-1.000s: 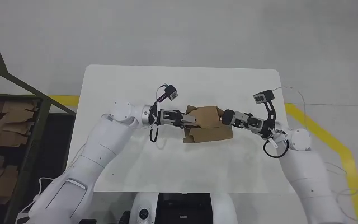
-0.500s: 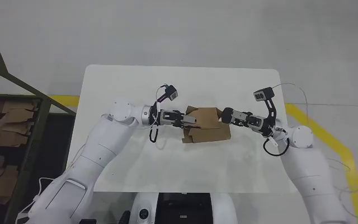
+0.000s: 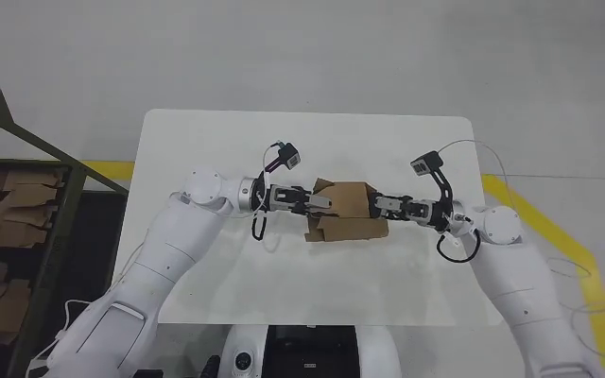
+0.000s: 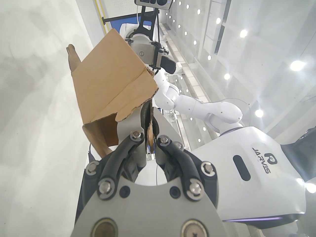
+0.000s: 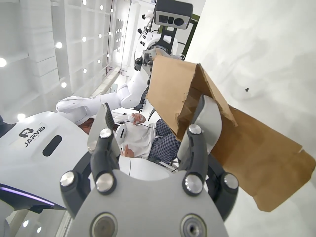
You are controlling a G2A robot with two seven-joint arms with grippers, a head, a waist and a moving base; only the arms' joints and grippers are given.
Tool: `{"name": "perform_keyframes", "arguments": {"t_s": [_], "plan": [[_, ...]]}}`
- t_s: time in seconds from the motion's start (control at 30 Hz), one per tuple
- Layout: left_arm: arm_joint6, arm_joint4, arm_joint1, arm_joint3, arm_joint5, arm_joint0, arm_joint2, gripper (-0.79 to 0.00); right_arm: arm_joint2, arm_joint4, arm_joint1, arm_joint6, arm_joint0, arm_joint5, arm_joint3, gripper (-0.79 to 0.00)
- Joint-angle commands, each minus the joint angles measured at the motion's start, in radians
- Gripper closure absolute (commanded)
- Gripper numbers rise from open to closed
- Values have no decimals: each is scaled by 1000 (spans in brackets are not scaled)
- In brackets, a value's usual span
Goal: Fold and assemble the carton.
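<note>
Cardboard carton point(image 3: 350, 206): left fingers point(image 4: 128, 126) clamp flap edge; right fingers point(image 5: 209, 122) wide, one inside open end.

Sideways access blocked: left gripper point(image 3: 319, 201) clamped on carton point(image 3: 348, 212) edge, right gripper point(image 3: 376, 204) spread, one finger inside carton's open end, arms stretched out toward both table point(image 3: 284, 142) sides. Room to pass over table beyond carton and in front of it.
</note>
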Motion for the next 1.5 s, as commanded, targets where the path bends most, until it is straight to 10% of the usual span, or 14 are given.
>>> {"name": "perform_keyframes", "arguments": {"t_s": [0.0, 0.73, 0.97, 1.03, 1.07, 1.1, 1.13, 1.47], "plan": [[-6, -1, 0, -2, 0, 1, 1, 0, -14, 24, 0, 14, 9, 14, 6, -557], [-53, -10, 2, -8, 8, 8, 10, 0, -143, 39, 4, 77, 118, 77, 114, 0], [-67, -38, 1, 1, 13, 6, 10, -6, -165, 39, 12, 77, 126, 77, 117, 0], [-68, -42, 1, 4, 13, 5, 10, -200, -169, 43, 14, 78, 127, 78, 117, 0], [-66, -46, 1, 5, 12, 5, 9, -357, -171, 45, 15, 78, 127, 78, 117, 0], [-66, -49, 0, 4, 10, 6, 8, -683, -173, 46, 16, 77, 128, 77, 117, 0], [-67, -50, 1, 5, 10, 6, 7, -785, -173, 49, 18, 73, 127, 73, 122, 0], [-84, -93, -1, 3, -7, 5, -1, -785, -185, 31, 21, 24, 133, 25, 156, 0]]}}
